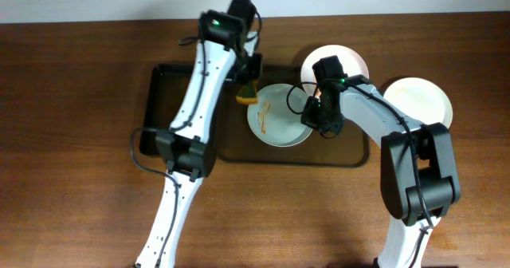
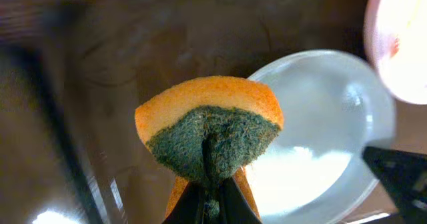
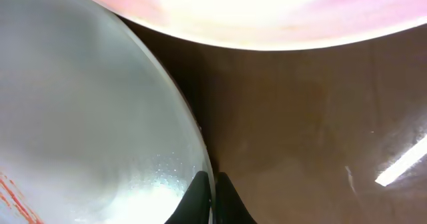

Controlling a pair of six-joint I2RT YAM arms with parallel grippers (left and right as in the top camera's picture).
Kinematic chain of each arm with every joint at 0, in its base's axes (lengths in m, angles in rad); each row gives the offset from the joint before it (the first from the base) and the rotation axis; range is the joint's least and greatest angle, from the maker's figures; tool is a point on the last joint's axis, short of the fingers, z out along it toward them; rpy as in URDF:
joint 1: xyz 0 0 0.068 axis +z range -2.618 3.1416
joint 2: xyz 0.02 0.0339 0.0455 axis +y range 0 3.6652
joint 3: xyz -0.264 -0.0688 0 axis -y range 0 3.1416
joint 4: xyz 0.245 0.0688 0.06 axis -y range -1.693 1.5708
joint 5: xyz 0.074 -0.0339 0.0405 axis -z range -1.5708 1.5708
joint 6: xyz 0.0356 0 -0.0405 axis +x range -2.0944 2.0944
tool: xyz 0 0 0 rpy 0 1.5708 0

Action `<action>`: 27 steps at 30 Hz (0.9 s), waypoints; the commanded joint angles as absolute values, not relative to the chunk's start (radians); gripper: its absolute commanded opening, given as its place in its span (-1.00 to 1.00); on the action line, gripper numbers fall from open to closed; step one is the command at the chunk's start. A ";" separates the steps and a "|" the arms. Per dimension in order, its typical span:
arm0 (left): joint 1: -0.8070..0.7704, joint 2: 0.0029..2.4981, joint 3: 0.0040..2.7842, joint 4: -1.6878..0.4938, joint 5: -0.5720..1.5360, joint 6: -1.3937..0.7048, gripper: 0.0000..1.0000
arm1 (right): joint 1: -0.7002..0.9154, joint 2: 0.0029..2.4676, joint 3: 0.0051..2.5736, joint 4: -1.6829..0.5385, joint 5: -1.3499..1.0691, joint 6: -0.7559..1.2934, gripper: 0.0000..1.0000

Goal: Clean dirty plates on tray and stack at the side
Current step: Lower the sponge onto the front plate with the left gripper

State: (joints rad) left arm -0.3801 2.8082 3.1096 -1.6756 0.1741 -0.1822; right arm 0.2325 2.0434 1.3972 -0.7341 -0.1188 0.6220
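Note:
A white plate [image 1: 275, 116] with orange-red streaks lies on the dark brown tray [image 1: 231, 152]. My right gripper [image 1: 312, 116] is shut on its right rim; the rim shows between the fingers in the right wrist view [image 3: 212, 187]. My left gripper [image 1: 249, 88] is shut on an orange-and-green sponge [image 2: 210, 134], held just off the plate's [image 2: 327, 137] upper left edge. A second plate [image 1: 351, 61] sits at the tray's far right corner, partly hidden by the right arm. A third plate [image 1: 418, 100] lies on the table right of the tray.
The tray's left half [image 1: 163, 100] holds nothing but is crossed by the left arm. The wooden table [image 1: 72, 180] surrounds the tray. The second plate's rim [image 3: 267, 17] shows just above the held plate [image 3: 87, 117].

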 commanded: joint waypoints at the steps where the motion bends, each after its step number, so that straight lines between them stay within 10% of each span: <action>1: -0.411 2.880 3.109 -1.662 0.229 -0.031 -1.00 | 0.235 2.071 1.397 -0.721 -0.097 0.633 -0.92; 22: -0.456 2.985 3.095 -1.689 0.561 -0.071 -1.00 | 0.235 2.072 1.397 -0.718 -0.097 0.633 -0.92; 27: -0.440 2.981 3.095 -1.669 0.085 -0.228 -1.00 | 0.235 2.072 1.397 -0.715 -0.097 0.633 -0.92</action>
State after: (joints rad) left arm -0.4522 2.9704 3.1039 -1.6844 0.4236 -0.0898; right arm 0.2325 2.0460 1.3972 -0.7170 -0.1184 0.6250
